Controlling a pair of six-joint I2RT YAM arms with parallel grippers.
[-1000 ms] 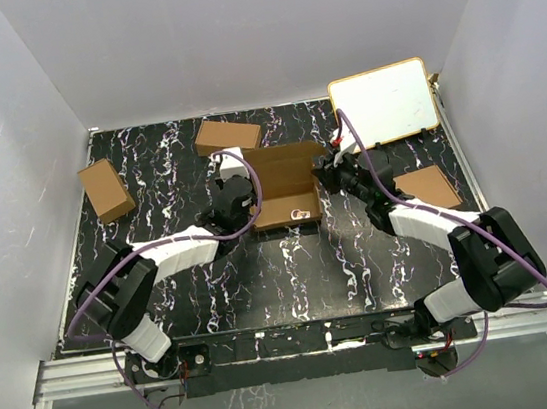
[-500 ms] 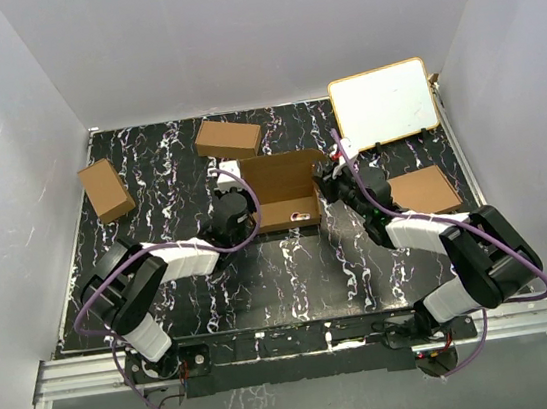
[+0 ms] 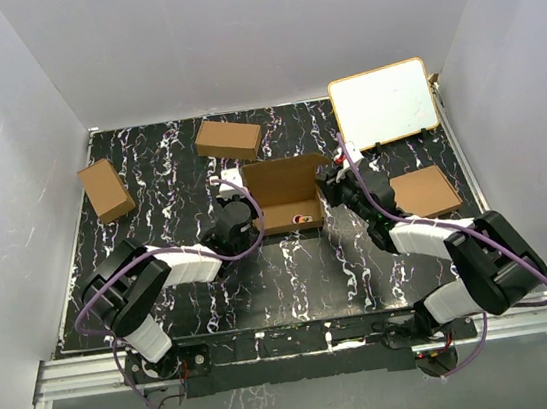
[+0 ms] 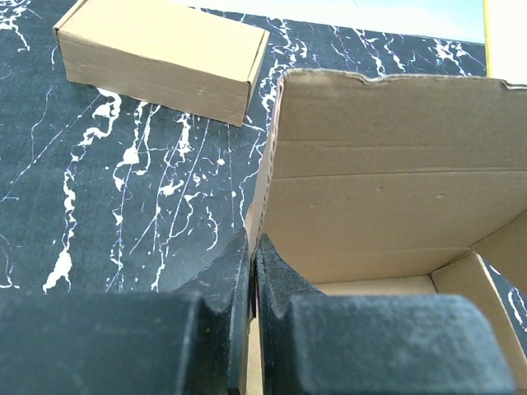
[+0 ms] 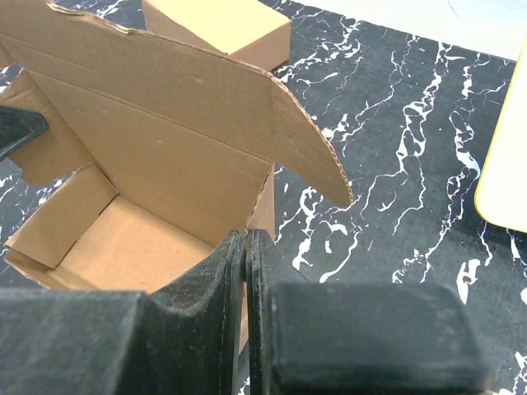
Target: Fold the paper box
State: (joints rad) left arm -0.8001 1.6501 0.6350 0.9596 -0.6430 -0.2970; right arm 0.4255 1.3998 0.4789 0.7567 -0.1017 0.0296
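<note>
The paper box (image 3: pixel 286 185) stands in the middle of the table as an open brown carton, its back flap raised. My left gripper (image 3: pixel 244 204) is shut on the box's left side wall; in the left wrist view the thin cardboard edge runs between the closed fingertips of the gripper (image 4: pixel 253 243), with the box's inside (image 4: pixel 387 197) to the right. My right gripper (image 3: pixel 324 187) is shut on the right side wall; in the right wrist view its tips (image 5: pixel 245 239) pinch the wall at the corner below the flap, and the box (image 5: pixel 148 164) opens to the left.
Two shorter brown cartons lie at the back left (image 3: pixel 106 189) and back centre (image 3: pixel 228 138), the latter also in the left wrist view (image 4: pixel 165 58). A white board (image 3: pixel 382 102) sits back right, and a flat brown pile (image 3: pixel 426 190) lies beside the right arm.
Both grippers, still pinching the box's side walls, have drawn it slightly toward the near edge, and the box now looks more squared up.
</note>
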